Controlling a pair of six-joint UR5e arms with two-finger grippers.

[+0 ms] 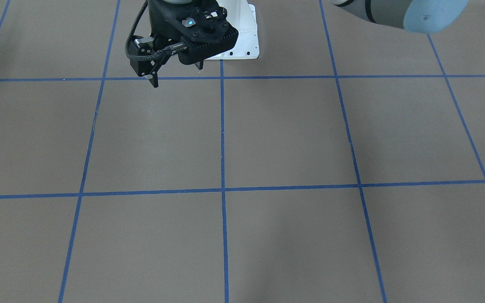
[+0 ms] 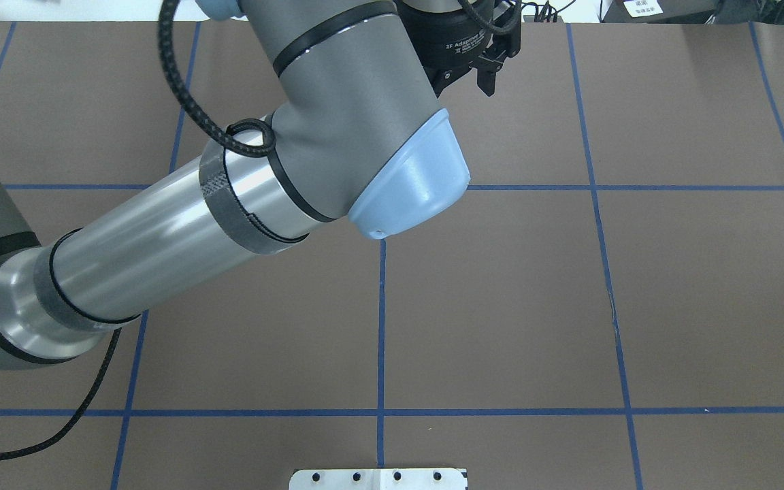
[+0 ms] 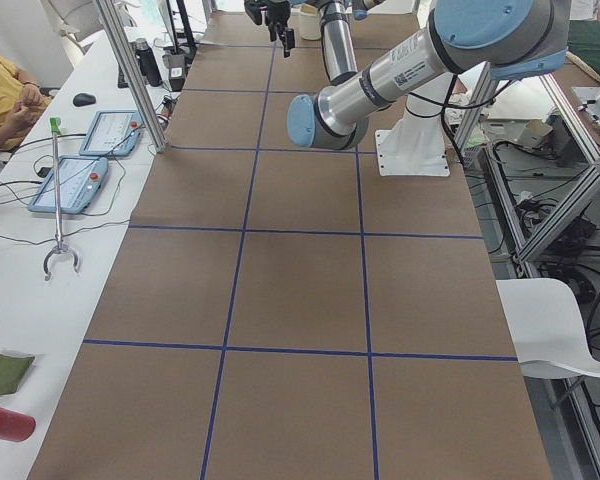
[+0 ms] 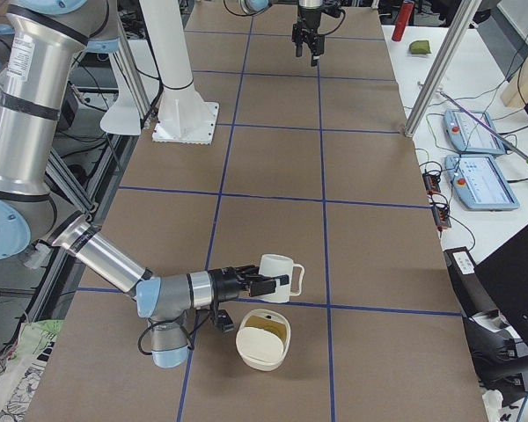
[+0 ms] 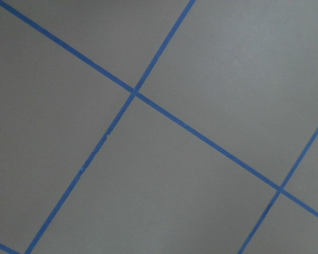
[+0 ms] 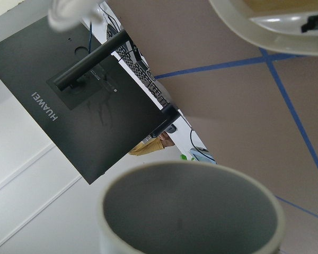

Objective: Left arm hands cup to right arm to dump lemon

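Projecting ahead of the right gripper (image 4: 255,283), closure not discernible, the cup (image 4: 279,268) hung just beside the bowl (image 4: 262,359); the left gripper (image 2: 467,80), spread and empty, stood far off.

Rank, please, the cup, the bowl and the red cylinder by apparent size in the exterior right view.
1. bowl
2. cup, slightly smaller
3. red cylinder, though far from the camera, so its real size is unsure

A: Left arm (image 2: 160,238): big silver tube, grey joints, light-blue cap (image 2: 412,184), braided black cable (image 2: 169,68).
B: And its gripper (image 1: 178,75), all black, tiny blue light (image 1: 189,22). Right arm (image 4: 106,257): silver and grey too.
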